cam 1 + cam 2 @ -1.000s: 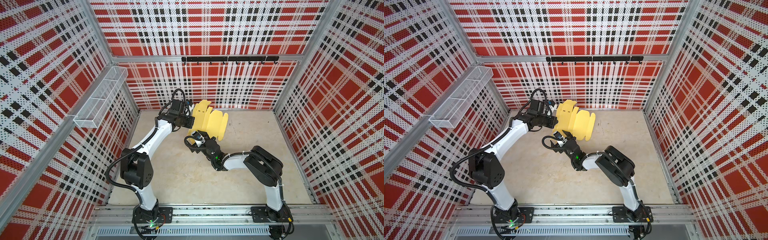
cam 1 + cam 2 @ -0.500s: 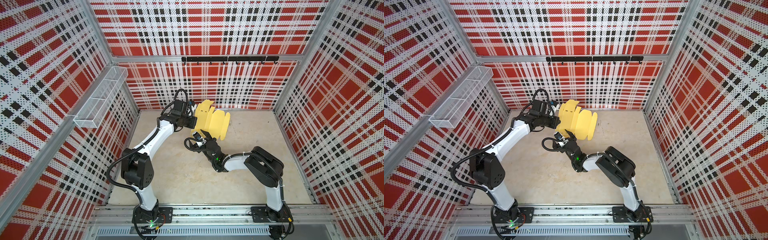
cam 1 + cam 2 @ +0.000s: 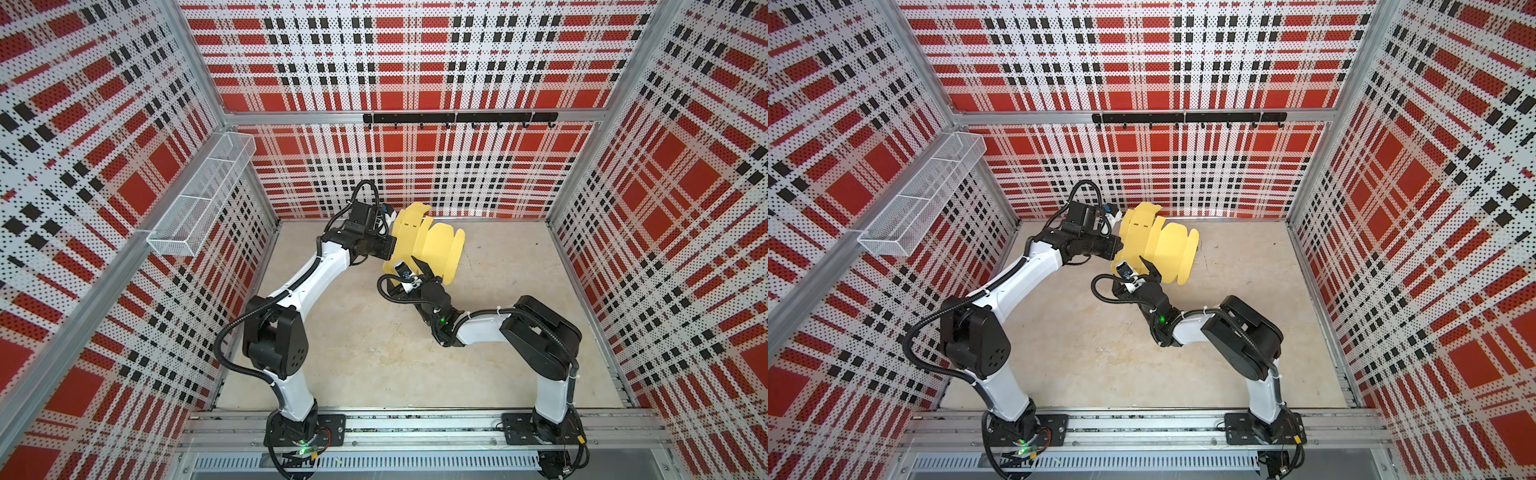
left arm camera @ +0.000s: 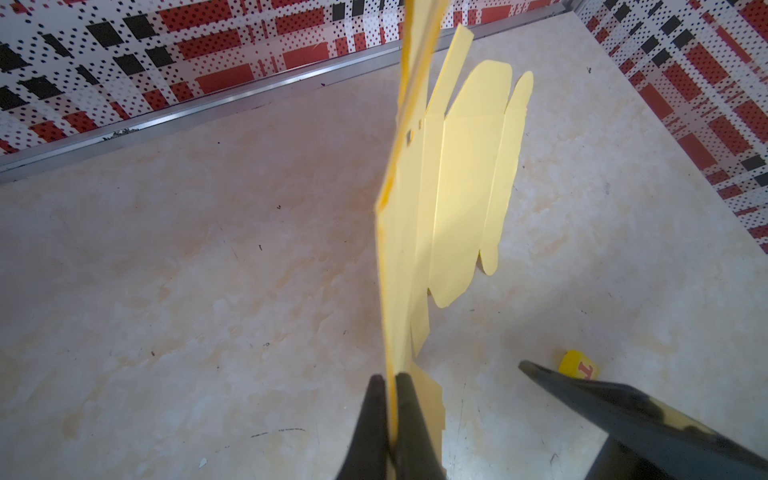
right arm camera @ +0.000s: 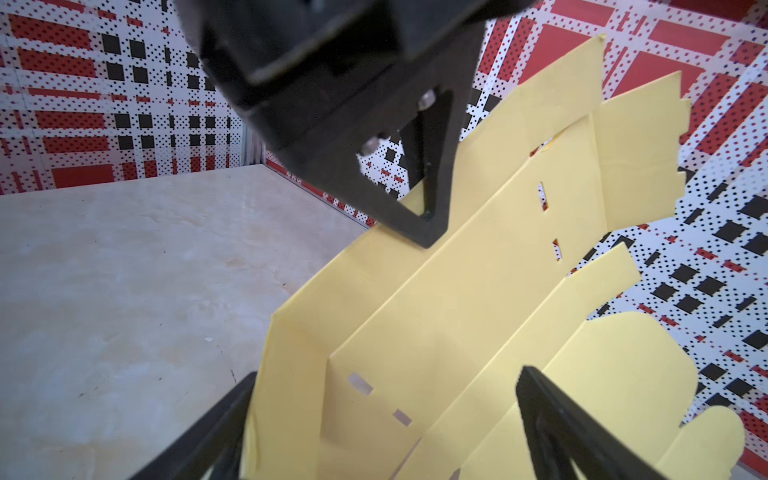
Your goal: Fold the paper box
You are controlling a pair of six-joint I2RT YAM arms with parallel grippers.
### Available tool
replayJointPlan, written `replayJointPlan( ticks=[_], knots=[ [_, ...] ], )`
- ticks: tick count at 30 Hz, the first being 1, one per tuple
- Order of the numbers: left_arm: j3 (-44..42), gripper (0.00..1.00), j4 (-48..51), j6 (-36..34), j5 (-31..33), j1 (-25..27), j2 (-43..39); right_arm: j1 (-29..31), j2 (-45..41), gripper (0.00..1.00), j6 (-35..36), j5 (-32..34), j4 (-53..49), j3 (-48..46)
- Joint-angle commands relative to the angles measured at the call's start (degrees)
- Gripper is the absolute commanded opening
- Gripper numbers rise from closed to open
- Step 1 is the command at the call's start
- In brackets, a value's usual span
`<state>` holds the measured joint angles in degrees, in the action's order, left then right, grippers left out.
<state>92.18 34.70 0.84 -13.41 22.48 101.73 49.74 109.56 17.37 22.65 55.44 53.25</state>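
in midair, left jaws pinch paper box (image 3: 436, 245).

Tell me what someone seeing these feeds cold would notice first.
The pale yellow paper box, a die-cut sheet, stands out: it is held up on edge over the back of the table, pinched by the shut left gripper. The right gripper sits open, its fingers either side of one end of the sheet. Loud red, black and white plaid walls surround everything, and a tiny yellow cube lies on the table nearby.
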Motion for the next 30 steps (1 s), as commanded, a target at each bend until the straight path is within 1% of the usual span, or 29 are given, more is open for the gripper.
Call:
replayJointPlan(
  ticks=[1,6,16,19,22,27,30],
  knots=[
    [-0.51,0.00,-1.12,-0.54,0.21,0.66,-0.66,-1.19,-2.51,0.96,0.82,1.31,4.80,-1.34],
    [0.01,0.00,-0.82,-0.44,-0.22,0.78,-0.75,-2.32,-3.18,0.96,-1.36,1.06,4.79,-2.22],
    [-0.50,0.00,-1.56,0.70,-1.18,0.61,-0.57,-2.72,-2.50,0.96,-1.64,-0.64,4.48,-0.64],
    [-0.51,0.00,-1.47,0.90,-1.95,0.66,-1.00,-2.98,-2.76,0.96,-2.19,-0.16,3.67,-0.07],
    [-0.68,0.00,-1.82,0.88,-1.89,0.56,-0.77,-3.37,-1.96,0.96,-3.58,0.27,4.98,-0.27],
    [-0.34,0.00,-1.48,0.65,-2.17,0.86,-1.02,-3.86,-1.21,0.96,-7.22,1.63,5.67,0.77],
    [-0.45,0.00,-1.74,0.64,-1.71,0.75,-0.73,-3.86,-0.30,0.96,-6.63,1.06,6.17,1.69]
  ],
)
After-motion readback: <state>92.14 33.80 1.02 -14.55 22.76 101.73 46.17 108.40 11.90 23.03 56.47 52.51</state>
